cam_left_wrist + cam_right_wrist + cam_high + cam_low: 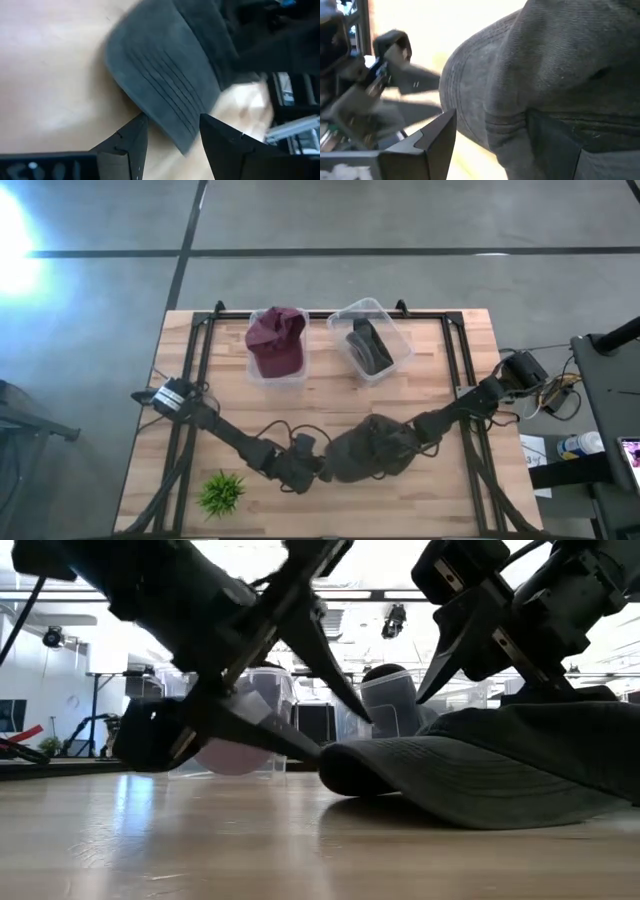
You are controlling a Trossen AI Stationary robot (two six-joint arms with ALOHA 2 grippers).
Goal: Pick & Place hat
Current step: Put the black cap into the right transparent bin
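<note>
Hats: three [372, 448] [276, 340] [368, 346]; pincers: two [318, 465] [398, 442]

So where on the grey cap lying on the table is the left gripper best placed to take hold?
Likely the brim, from its free edge. On the grey cap it is the thin, stiff, flat part, sticking out toward the left gripper, whose open fingers already straddle that edge; the crown is soft and bulky.
</note>
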